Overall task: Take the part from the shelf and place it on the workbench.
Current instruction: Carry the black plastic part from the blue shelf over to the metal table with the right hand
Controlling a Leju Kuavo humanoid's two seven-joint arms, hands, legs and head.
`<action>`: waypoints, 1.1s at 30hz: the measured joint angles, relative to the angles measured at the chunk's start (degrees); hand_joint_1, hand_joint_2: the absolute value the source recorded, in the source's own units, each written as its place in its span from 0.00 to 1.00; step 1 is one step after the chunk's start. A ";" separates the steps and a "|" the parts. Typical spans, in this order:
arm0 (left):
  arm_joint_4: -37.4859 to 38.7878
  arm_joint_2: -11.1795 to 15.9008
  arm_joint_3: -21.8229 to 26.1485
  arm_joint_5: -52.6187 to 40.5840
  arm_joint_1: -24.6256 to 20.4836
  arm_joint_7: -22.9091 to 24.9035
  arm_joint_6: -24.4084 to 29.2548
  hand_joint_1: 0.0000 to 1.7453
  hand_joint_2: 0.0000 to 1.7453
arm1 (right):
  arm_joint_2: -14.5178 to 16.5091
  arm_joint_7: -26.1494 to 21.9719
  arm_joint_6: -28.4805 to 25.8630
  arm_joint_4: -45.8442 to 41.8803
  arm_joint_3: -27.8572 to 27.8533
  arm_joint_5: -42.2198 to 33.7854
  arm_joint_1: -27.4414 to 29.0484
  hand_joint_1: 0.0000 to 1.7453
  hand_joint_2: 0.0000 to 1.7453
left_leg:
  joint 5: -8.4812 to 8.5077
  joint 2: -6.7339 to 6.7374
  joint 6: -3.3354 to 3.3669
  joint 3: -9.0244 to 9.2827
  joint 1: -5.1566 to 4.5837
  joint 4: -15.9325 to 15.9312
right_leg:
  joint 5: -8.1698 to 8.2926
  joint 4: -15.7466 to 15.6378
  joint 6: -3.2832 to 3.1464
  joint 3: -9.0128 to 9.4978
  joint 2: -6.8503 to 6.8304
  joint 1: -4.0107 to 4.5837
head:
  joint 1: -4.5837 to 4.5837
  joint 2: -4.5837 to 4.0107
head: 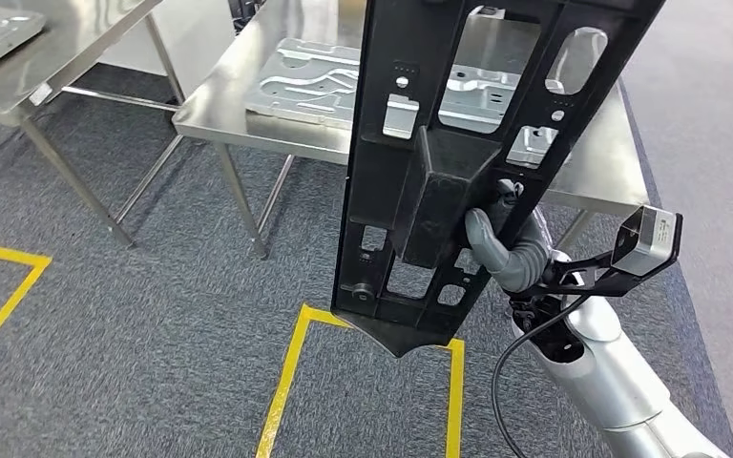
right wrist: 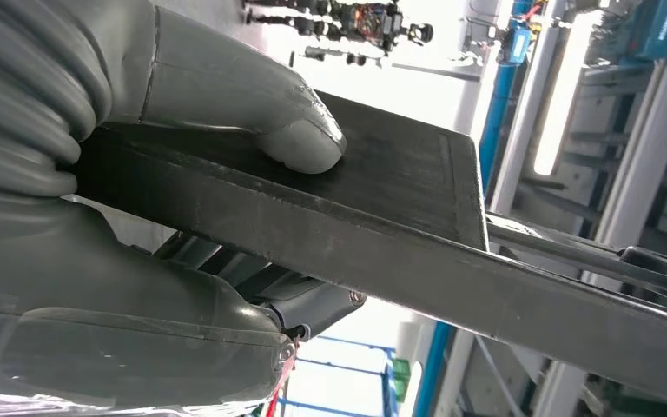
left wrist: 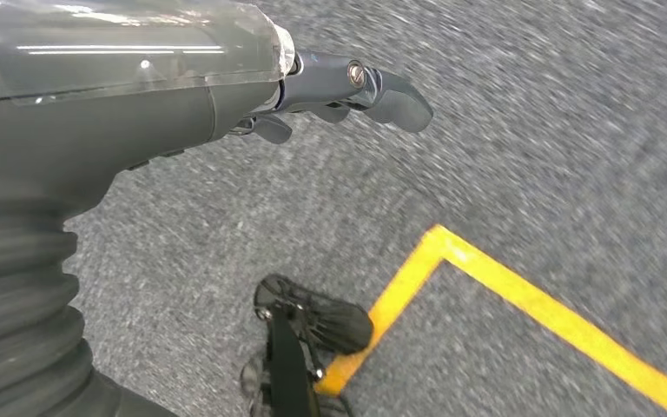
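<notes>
The part is a long black plastic panel with many cut-out openings and a raised block in the middle. It is held upright, slightly tilted, above the carpet in front of the steel workbench.

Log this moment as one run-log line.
phase: carrying | right hand: grips long black plastic frame part, upright | left hand: holds nothing, over grey carpet | steel workbench: ahead, part not yet placed

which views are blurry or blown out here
Left wrist view: carpet smeared by motion blur, left hand sharp. Right wrist view: bright backlight washes out the background behind the black part. Head view: sharp, soft glare on the steel workbench.
</notes>
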 joint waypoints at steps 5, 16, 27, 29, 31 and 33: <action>0.00 -0.09 0.24 0.87 -0.27 -0.75 -1.16 0.00 1.00 | 0.15 -0.81 0.62 0.04 0.86 1.08 -0.08 1.00 1.00 | -1.17 1.73 -1.60 0.64 -0.29 0.29 | 0.78 -3.29 -1.83 1.38 1.37 0.35 | 0.00 0.00; 0.01 -0.17 1.37 1.35 0.39 -1.50 -2.29 0.00 1.00 | 2.25 -4.54 4.67 1.38 1.11 7.02 3.95 1.00 1.00 | 0.52 -6.09 -1.67 -2.21 0.27 2.42 | 0.18 -2.79 -2.21 2.02 8.65 0.12 | -0.01 0.00; 0.00 -0.23 1.39 1.13 0.69 -2.38 -3.31 0.00 1.00 | 2.88 -4.92 5.33 1.55 -1.82 9.99 7.99 1.00 1.00 | 0.47 -4.74 0.95 -0.59 0.31 -0.03 | -6.37 13.62 0.44 -6.76 3.49 -0.45 | 0.00 0.00; 0.00 -0.28 1.39 1.17 0.73 -2.51 -3.30 0.00 1.00 | 2.98 -5.24 5.49 1.45 -2.04 10.75 8.89 1.00 1.00 | 0.01 -4.46 0.70 0.08 0.31 -0.01 | -2.56 7.96 0.35 -4.10 3.19 -0.56 | 0.00 0.00; 0.00 -0.33 1.39 1.26 0.70 -2.71 -3.29 0.00 1.00 | 3.22 -5.54 5.80 1.17 -2.31 11.51 9.40 1.00 1.00 | -0.57 -4.20 0.19 0.74 0.20 0.02 | 0.43 0.15 -0.13 -0.10 2.53 -0.32 | 0.00 0.00; 0.00 -0.35 1.39 1.34 0.67 -2.90 -3.27 0.00 1.00 | 3.69 -5.67 6.02 0.76 -2.62 12.28 9.92 1.00 1.00 | -1.04 -3.97 -0.48 1.06 0.05 -0.05 | 0.60 -2.83 -0.76 1.38 2.29 0.10 | 0.00 0.00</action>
